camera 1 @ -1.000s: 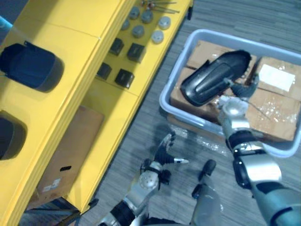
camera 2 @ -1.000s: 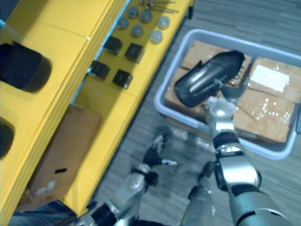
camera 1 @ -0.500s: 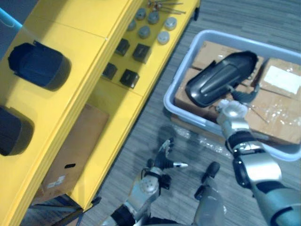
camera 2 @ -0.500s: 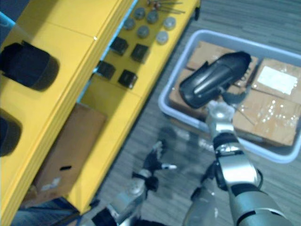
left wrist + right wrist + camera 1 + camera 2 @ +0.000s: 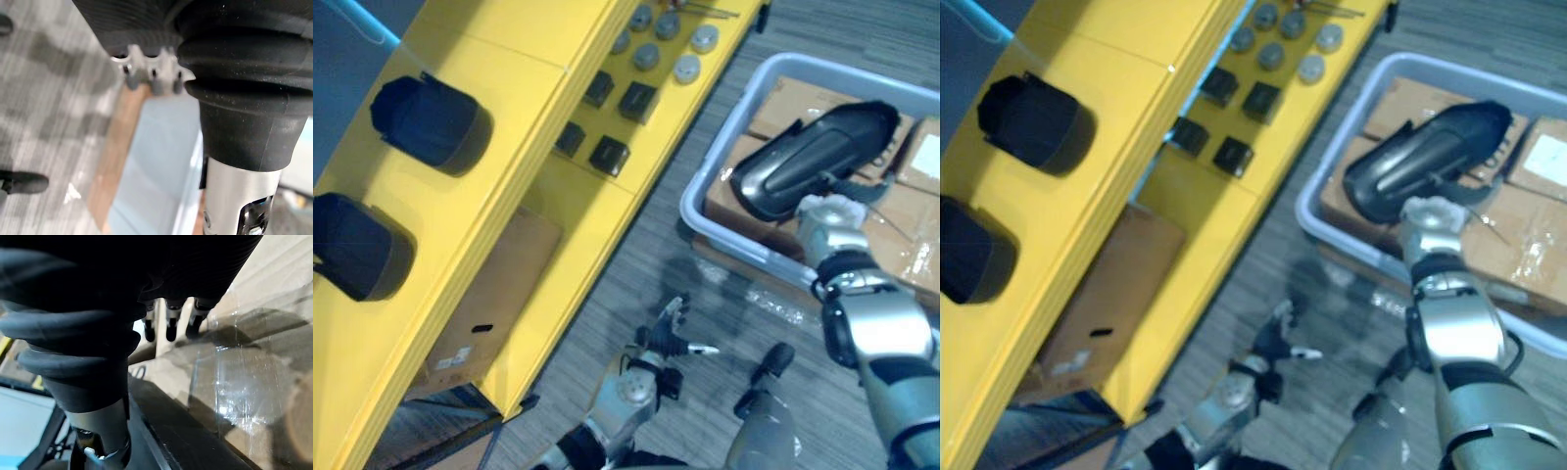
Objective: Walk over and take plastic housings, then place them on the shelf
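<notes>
A long black plastic housing (image 5: 813,162) lies tilted on the cardboard boxes (image 5: 1518,230) in a grey bin (image 5: 724,240) on the floor. My right hand (image 5: 829,217) is at its near edge, fingers still spread and the thumb (image 5: 102,431) along the black edge (image 5: 195,440). Two more dark housings (image 5: 431,122) (image 5: 357,245) sit on the top level of the yellow shelf (image 5: 538,117). Low over the floor between shelf and bin hangs my left hand (image 5: 671,338), its fingers relaxed and holding nothing.
The shelf's lower level carries small black blocks (image 5: 607,155) and grey discs (image 5: 685,69). A brown cardboard box (image 5: 494,294) stands under the shelf. Grey striped floor runs between the shelf and the bin.
The whole picture has shifted right and slightly up, so the camera moved. My right hand stays on the housing in the bin; the left hand stays low.
</notes>
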Controlling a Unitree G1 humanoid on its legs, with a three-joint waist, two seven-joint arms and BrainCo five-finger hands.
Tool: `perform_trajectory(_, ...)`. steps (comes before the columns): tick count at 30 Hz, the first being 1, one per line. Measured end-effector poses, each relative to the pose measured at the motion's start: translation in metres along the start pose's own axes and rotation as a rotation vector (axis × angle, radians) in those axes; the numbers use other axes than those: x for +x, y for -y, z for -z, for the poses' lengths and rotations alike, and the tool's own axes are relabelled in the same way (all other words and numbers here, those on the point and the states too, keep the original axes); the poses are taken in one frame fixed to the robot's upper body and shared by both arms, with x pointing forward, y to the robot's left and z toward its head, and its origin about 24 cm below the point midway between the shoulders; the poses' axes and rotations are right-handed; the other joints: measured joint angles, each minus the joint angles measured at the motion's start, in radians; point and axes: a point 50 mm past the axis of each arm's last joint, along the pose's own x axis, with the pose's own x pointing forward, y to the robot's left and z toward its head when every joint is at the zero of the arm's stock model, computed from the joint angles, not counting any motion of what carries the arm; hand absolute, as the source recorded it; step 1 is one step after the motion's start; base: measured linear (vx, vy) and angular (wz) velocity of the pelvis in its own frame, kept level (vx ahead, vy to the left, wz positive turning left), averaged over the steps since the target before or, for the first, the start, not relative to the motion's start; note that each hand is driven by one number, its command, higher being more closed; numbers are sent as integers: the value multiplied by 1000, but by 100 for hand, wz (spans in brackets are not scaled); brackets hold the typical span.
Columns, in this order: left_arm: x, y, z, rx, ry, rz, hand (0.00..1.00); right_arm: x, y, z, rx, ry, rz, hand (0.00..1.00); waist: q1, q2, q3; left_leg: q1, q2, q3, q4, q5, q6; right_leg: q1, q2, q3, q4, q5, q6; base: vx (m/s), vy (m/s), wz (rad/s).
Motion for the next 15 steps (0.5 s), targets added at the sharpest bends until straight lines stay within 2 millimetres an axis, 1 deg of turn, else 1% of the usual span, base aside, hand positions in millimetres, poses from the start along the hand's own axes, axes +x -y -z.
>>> perform_trajectory(2,0,-2,4,7,-17,-3,0,13,17,-2,-25,-42,30,100,2,1,-1,-16,-11,-17,3,2,2,-8,-10,-16,15,-7,1,-30,91,22)
perform_trajectory(3,-1,-2,5,7,-19,-1,0,16,22,-3,-29,-52,30,100,4,1,-1,-20,-13,-17,4,4,4,-11,-13,-17,16,-7,1,-21,106,11)
perform_trajectory(5,-1,-4,6,10,-22,7,0,27,39,-4,-42,-115,11,100,5,1,-1,-28,-16,-18,5,5,6,-17,-18,-20,18,-6,0,-4,91,3)
perform_trajectory(7,-1,-9,6,17,-21,0,0,32,47,-2,-21,-185,-13,100,5,2,-1,-27,-16,-21,6,5,6,-16,-17,-23,23,-8,2,17,66,2)
perform_trajectory(10,-1,-11,6,-8,-23,-10,0,37,57,5,3,-267,-20,100,5,5,-3,-28,-16,-38,7,5,6,-15,-18,-33,46,-21,10,24,59,11)
perform_trajectory(14,-2,-17,5,-12,-21,-22,0,42,73,10,57,-360,4,100,25,5,-3,-28,-15,-52,5,5,6,-14,-22,-48,72,-43,9,13,53,11)
perform_trajectory(15,-2,-19,5,-13,-21,-27,0,43,75,10,63,-367,6,100,26,5,-3,-28,-15,-54,5,5,6,-14,-23,-50,76,-46,10,6,58,12)
